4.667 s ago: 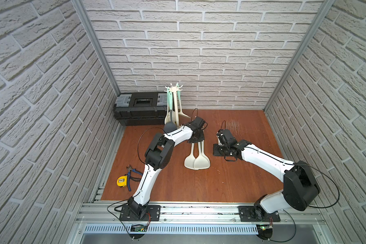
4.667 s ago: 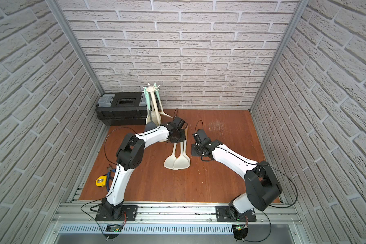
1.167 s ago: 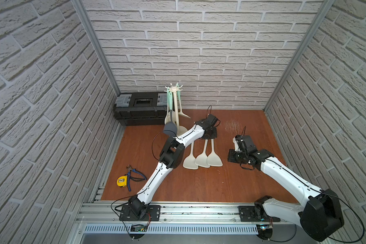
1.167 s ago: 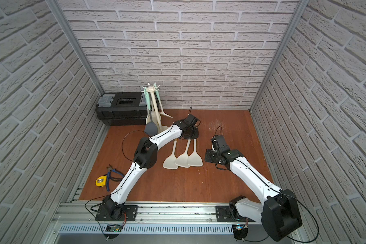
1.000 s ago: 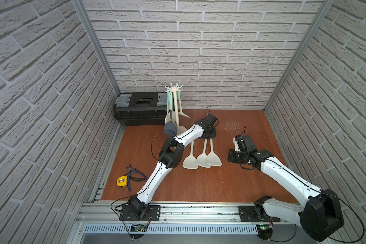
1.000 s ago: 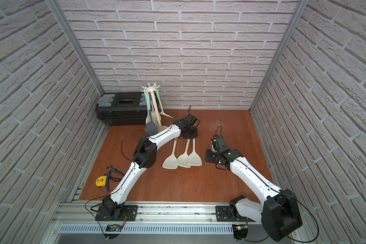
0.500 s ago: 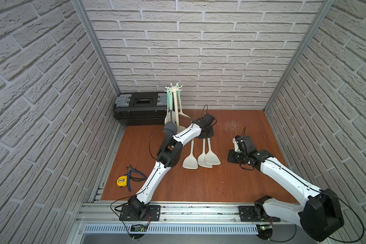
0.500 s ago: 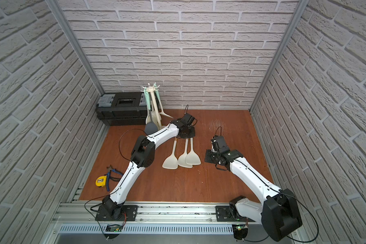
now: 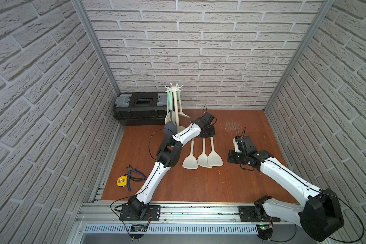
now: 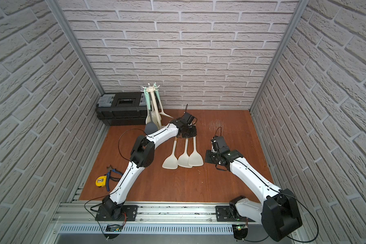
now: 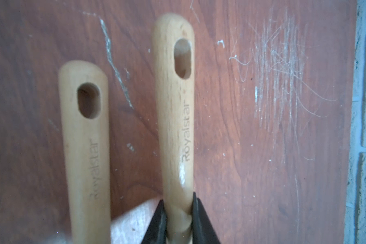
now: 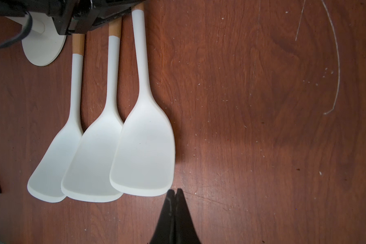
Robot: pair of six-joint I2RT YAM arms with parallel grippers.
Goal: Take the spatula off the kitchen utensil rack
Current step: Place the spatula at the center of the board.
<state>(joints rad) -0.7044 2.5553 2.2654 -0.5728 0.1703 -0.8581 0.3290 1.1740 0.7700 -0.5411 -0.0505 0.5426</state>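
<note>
Front clutter: tape measure (image 9: 121, 181) and pliers (image 9: 135, 175) by the left rail, not involved.
Right gripper (image 12: 174, 193): jaws pressed together, empty, hovering just past the spatula blade's tip.
Spatula (image 12: 144, 147): off its hook, blade down on the table (image 9: 199, 186), outermost in a row with two other spatulas (image 9: 190, 163), blade edges overlapping.
Left gripper (image 11: 179, 202): pinching that spatula's wooden handle, below the hang hole.
Kitchen utensil rack (image 9: 176, 101): upright at the back, near the handle ends. Other utensils hang there, including a grey-headed utensil (image 9: 170, 129).
Toolbox (image 9: 140, 105): behind the rack, against the wall.
Progress: nearly done, I judge.
Left to do: open jaws, back off.
</note>
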